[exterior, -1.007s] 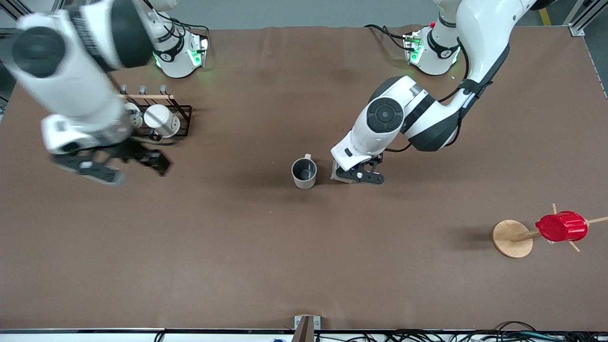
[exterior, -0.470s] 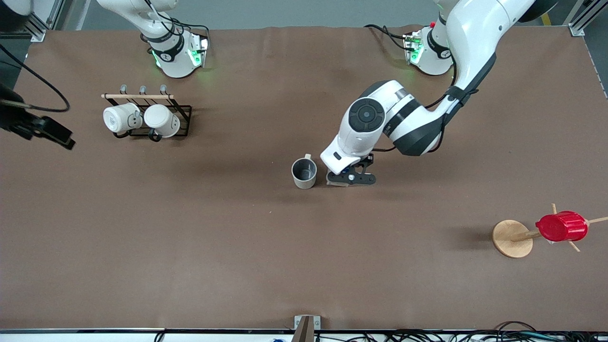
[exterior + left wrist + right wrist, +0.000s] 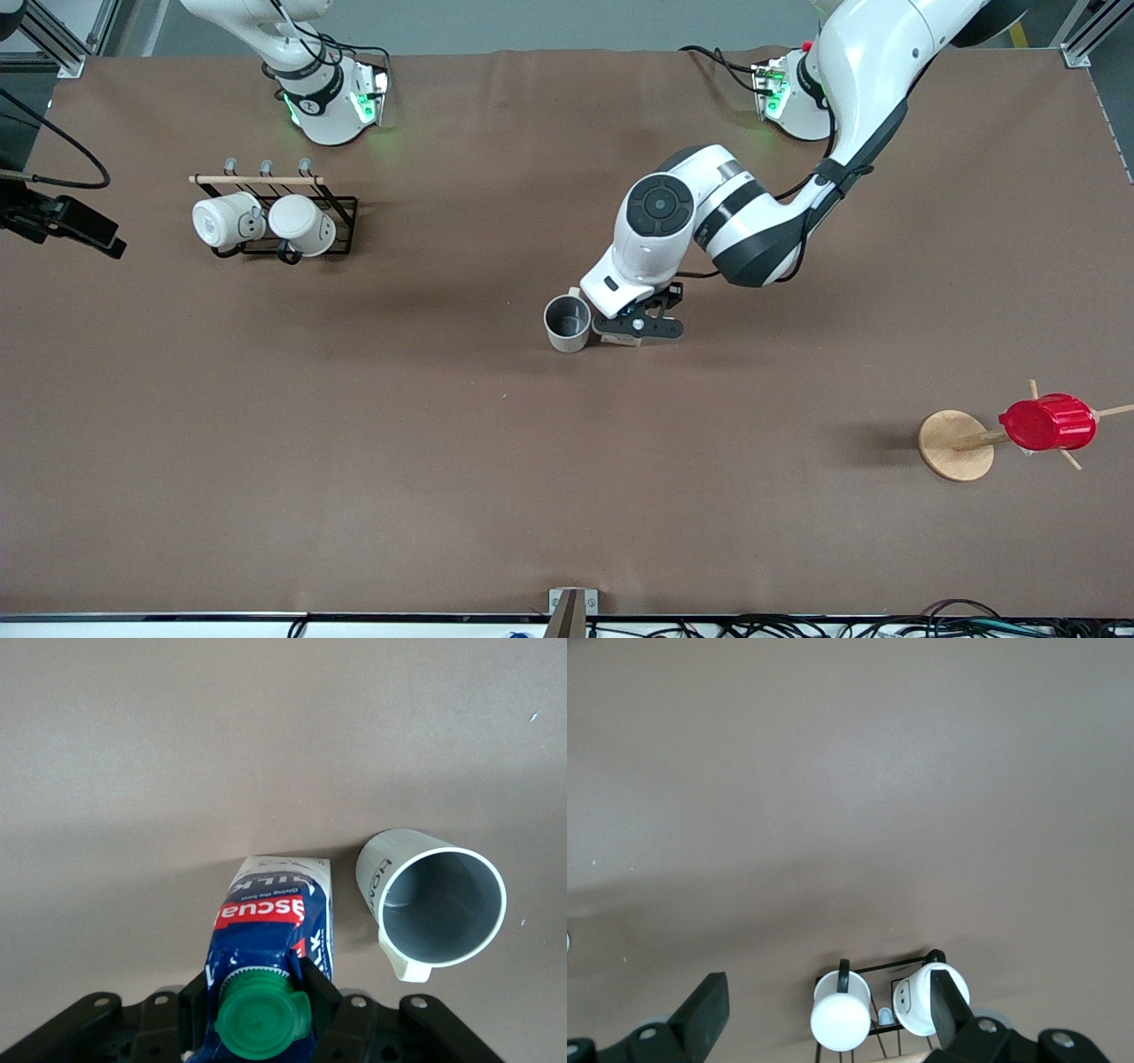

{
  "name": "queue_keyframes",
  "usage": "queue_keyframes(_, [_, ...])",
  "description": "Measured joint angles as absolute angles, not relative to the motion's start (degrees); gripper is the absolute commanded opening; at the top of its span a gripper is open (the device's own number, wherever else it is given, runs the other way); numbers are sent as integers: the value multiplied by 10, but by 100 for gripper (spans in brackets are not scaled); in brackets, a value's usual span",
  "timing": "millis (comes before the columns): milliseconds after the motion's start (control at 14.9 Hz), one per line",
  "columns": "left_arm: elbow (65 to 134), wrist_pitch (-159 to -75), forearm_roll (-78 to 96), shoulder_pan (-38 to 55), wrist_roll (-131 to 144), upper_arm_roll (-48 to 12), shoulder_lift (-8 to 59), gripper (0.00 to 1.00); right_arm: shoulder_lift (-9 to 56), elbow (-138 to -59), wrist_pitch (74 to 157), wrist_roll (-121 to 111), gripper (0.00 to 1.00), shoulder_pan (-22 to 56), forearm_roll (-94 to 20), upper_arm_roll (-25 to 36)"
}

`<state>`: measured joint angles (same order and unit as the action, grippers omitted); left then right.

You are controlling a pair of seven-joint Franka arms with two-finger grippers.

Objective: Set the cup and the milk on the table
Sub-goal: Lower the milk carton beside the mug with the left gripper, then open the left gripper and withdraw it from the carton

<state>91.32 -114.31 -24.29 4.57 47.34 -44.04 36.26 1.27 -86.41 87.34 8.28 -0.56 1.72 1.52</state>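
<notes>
- The left end effector (image 3: 640,330) is low over the middle of the table (image 3: 461,461), its fingers (image 3: 312,985) clamped on the top of the milk carton (image 3: 270,948), just under the green cap (image 3: 264,1020).
- In the left wrist view the carton stands just beside the cup (image 3: 434,904); whether they touch I cannot tell.
- The cup (image 3: 567,323) sits upright on the table beside that end effector, toward the right arm's end, handle pointing toward the robots' bases.
- The right end effector (image 3: 824,1014) is spread wide with nothing between its fingers, high over the table, looking down on a rack (image 3: 310,232) holding two white mugs (image 3: 301,224).
- A red cup (image 3: 1047,423) hangs on a wooden stand (image 3: 952,445) toward the left arm's end.
</notes>
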Motion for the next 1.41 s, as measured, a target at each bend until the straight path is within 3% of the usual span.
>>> queue_keyframes(67, [913,-1143,-251,46,478,-441,364,31,13,-864,871,75,100,-6,17,18])
queue_keyframes(134, [912,-1143,-259,47,482,-441,365,49,13,-864,870,70,100,-6,17,21])
queue_keyframes(268, [910,-1143,-267,47,485,-441,368,96,13,-864,871,64,100,-6,17,21])
queue_keyframes(336, [908,-1143,-273,47,485,-441,369,100,13,-864,871,62,100,-5,17,21])
queue_keyframes(738, [889,-1144,-289,41,493,-451,376,100,13,-864,871,61,100,-5,17,23])
queue_keyframes(1007, [869,-1141,-246,39,495,-457,340,100,13,-865,871,61,100,-6,17,25])
queue_keyframes(1275, [870,-1083,-204,38,465,-407,267,100,13,-865,871,61,100,-11,17,27])
queue_keyframes(1409, [871,-1078,-141,41,403,-351,234,100,13,-865,871,61,100,-12,17,27])
